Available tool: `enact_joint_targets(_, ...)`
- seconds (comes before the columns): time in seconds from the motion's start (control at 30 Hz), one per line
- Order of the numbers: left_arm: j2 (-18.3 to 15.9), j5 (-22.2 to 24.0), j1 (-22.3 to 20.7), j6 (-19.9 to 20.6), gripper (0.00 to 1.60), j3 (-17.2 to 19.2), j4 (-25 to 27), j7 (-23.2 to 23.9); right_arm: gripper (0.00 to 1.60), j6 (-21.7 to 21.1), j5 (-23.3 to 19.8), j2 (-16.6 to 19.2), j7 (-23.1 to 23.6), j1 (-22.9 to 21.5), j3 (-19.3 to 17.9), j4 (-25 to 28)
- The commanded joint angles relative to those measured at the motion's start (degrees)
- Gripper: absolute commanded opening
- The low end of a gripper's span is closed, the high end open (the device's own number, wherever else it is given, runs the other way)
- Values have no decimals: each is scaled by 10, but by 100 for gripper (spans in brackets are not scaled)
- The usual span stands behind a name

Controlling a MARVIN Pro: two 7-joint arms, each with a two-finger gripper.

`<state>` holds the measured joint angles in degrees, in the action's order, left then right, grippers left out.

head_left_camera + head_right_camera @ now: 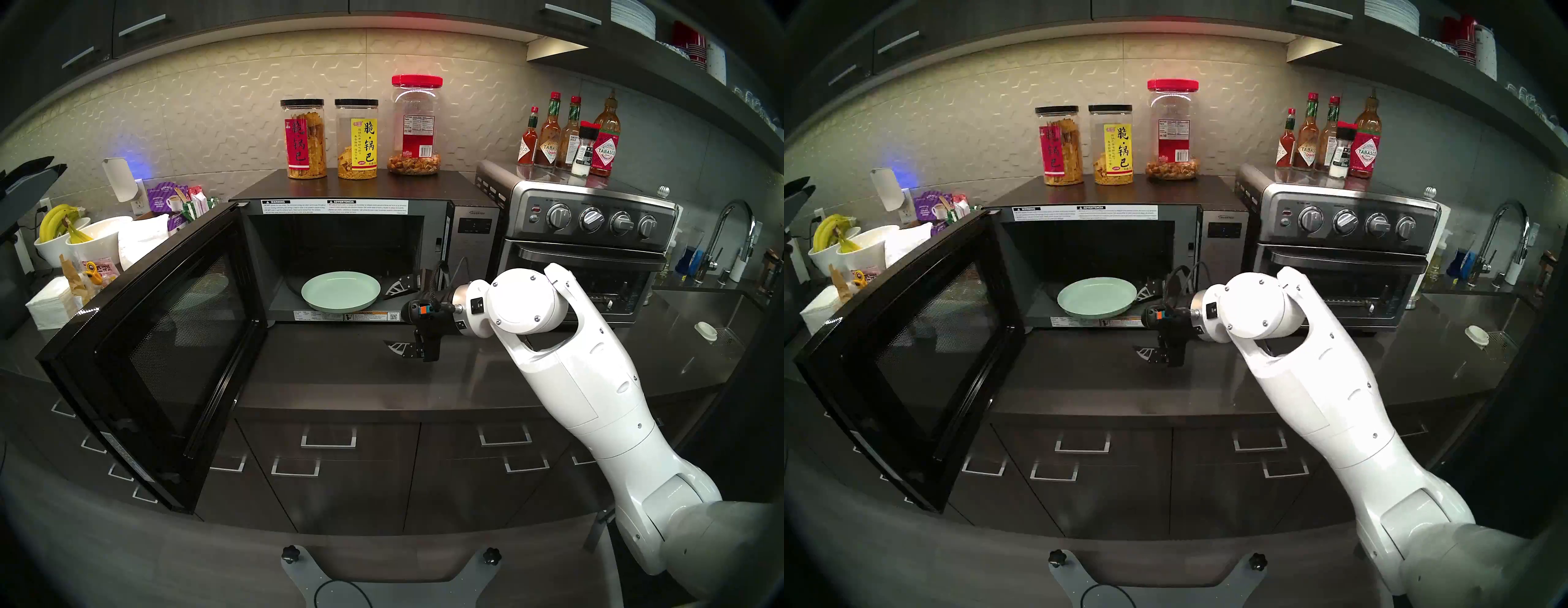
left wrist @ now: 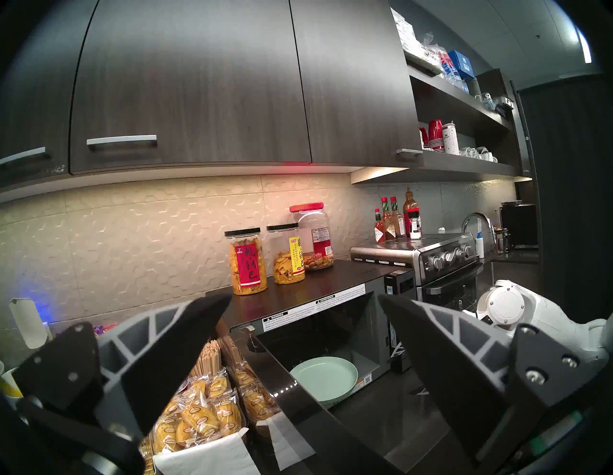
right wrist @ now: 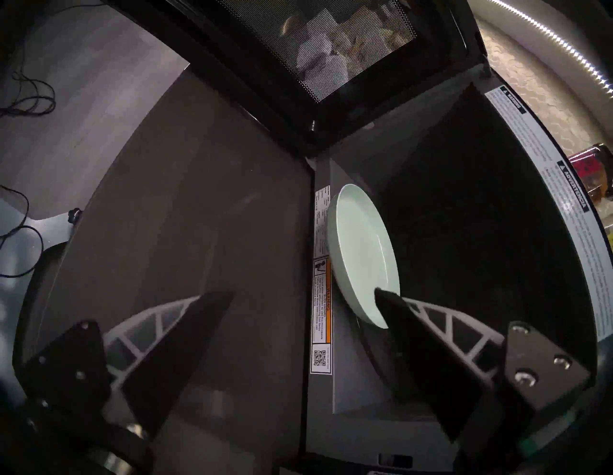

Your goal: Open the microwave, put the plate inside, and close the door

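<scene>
The black microwave (image 1: 360, 187) stands on the counter with its door (image 1: 161, 339) swung wide to the left. The mint-green plate (image 1: 340, 291) lies flat on the cavity floor, close to the front sill. My right gripper (image 1: 396, 316) is open and turned on its side just right of the plate. One finger reaches into the cavity beside the plate's rim and the other hangs over the counter in front. In the right wrist view the plate (image 3: 361, 245) lies past the gripper (image 3: 303, 292), which holds nothing. My left gripper (image 2: 305, 295) is open and empty, high to the left, facing the microwave (image 2: 331, 285).
A stainless toaster oven (image 1: 594, 237) topped with sauce bottles (image 1: 568, 136) stands right of the microwave. Three snack jars (image 1: 358, 140) sit on the microwave. Banana bowls (image 1: 63, 229), napkins and snack packs (image 2: 199, 414) crowd the counter behind the door. A sink faucet (image 1: 729, 237) is far right.
</scene>
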<state>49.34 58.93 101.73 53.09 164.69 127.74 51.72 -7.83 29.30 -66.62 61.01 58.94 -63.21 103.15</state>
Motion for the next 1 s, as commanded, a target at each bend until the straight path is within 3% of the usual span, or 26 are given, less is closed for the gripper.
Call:
enact_joint_targets(0.0, -2, 1, 0, -1, 160, 3, 0, 58, 160, 11, -20, 4, -8, 7, -23, 20)
enact_joint_targets(0.97, -2, 2, 1, -1, 160, 3, 1, 55, 160, 37, -31, 3, -23, 25, -41, 25)
